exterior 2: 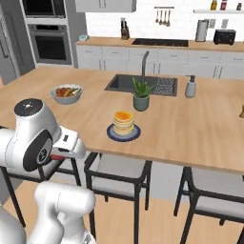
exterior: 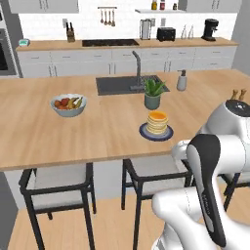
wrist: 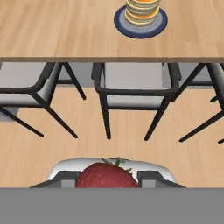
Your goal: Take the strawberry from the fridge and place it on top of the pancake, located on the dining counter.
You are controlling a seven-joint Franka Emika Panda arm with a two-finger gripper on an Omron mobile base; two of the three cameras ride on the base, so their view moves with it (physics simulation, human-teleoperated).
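Note:
A dark red strawberry [wrist: 105, 175] sits between my gripper's [wrist: 107, 180] two fingers, which are shut on it, low in front of the dining counter [exterior: 97, 132]. In the right base view the gripper [exterior 2: 58, 155] hangs below the counter's front edge [exterior 2: 190, 157], left of the pancake. The pancake [exterior: 157, 122] [exterior 2: 123, 122] [wrist: 141, 8], a pale yellow stack, rests on a dark plate [exterior: 156, 134] near the counter's front edge [wrist: 65, 30]. A grey strip of the fridge [exterior 2: 7, 52] shows at the far left.
On the counter stand a bowl of mixed fruit [exterior: 68, 104], a potted plant [exterior: 153, 93], a soap dispenser [exterior: 181, 80] and a dark sink [exterior: 122, 84]. Black-framed chairs [wrist: 135, 87] [exterior: 58, 185] are tucked under the front edge, between me and the counter.

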